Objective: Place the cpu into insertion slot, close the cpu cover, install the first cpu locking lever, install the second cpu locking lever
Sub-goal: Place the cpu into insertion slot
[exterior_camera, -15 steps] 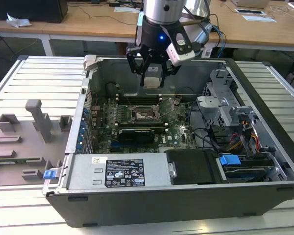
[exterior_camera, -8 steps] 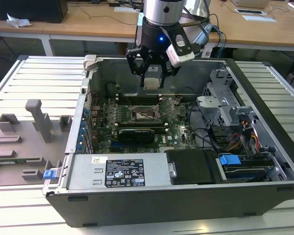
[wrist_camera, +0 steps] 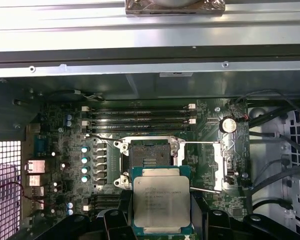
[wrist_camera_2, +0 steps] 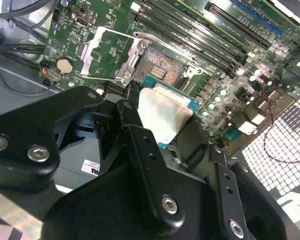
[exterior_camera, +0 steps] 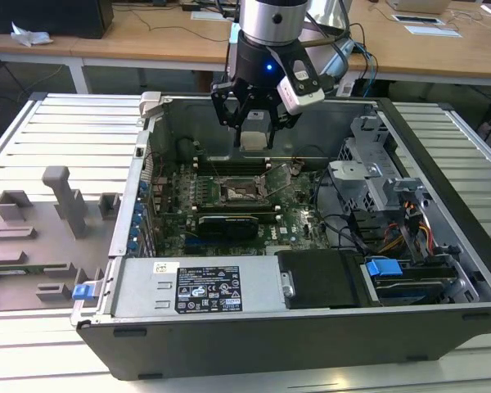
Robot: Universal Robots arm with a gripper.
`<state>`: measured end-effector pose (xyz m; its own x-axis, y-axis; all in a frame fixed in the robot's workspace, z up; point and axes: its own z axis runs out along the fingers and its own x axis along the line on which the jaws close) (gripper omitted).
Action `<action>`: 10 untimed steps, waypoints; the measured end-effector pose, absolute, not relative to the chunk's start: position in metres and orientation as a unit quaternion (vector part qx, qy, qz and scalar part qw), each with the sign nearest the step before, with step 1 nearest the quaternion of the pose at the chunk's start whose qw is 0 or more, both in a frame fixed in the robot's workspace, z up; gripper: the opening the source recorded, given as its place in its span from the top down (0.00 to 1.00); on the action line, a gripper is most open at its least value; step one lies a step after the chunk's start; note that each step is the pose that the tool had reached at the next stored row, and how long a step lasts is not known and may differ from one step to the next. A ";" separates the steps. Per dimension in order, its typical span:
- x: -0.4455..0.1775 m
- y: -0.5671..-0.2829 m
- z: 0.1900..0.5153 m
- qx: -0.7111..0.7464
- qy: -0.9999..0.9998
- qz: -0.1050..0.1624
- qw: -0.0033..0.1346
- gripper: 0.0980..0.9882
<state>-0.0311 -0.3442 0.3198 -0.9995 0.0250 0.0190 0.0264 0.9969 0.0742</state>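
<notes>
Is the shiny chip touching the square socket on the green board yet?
Apart. In the exterior view the pincer holds the cpu high above the insertion slot, with the case's back wall visible between them.

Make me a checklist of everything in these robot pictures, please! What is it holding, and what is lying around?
Surface: slatted metal table with an open computer case on it.
Job's things: chip held in the air, not in the socket, which is empty; cover flipped open.
Clutter: grey plastic holders on the table, at the exterior view's left.
Grippers: gripper shut on the chip.
Cables: wire bundle inside the case, at the exterior view's right.
Surroundings: wooden desks behind the table.
</notes>
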 end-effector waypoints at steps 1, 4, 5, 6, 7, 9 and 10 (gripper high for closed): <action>-0.031 -0.344 0.320 -0.013 -0.999 -0.037 0.009 0.50; -0.031 -0.344 0.319 -0.013 -0.999 -0.037 0.009 0.50; -0.031 -0.344 0.319 -0.013 -0.999 -0.037 0.009 0.50; -0.031 -0.344 0.319 -0.013 -0.999 -0.037 0.009 0.50; -0.031 -0.344 0.319 -0.013 -0.999 -0.037 0.009 0.50; -0.031 -0.344 0.318 -0.013 -0.999 -0.037 0.009 0.50; -0.031 -0.344 0.318 -0.013 -0.999 -0.037 0.009 0.50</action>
<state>-0.0311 -0.3442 0.3181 -0.9995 0.0250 0.0189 0.0264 0.9969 0.0742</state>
